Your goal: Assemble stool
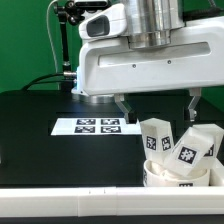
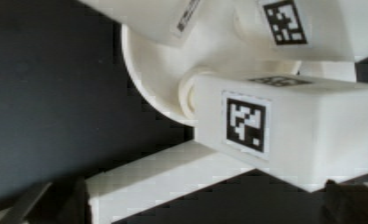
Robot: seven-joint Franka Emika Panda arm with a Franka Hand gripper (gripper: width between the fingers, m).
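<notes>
Exterior view: fingers (image 1: 124,103) spread wide, holding nothing.

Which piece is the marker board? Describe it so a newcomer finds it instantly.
Start at the black tabletop. Left, in the exterior view, of the heaped white plastic stool parts lies the thin white marker board. Unlike those blocky tagged pieces, it is flat, with its tags printed side by side.

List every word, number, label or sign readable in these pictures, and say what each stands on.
No words, numbers or brand names can be read in either view.
Black-and-white square tags, patterns and no text: on the stool legs.
The same kind of tags on the marker board, too small to make out.
One tag on a leg in the wrist view: pattern only.
</notes>
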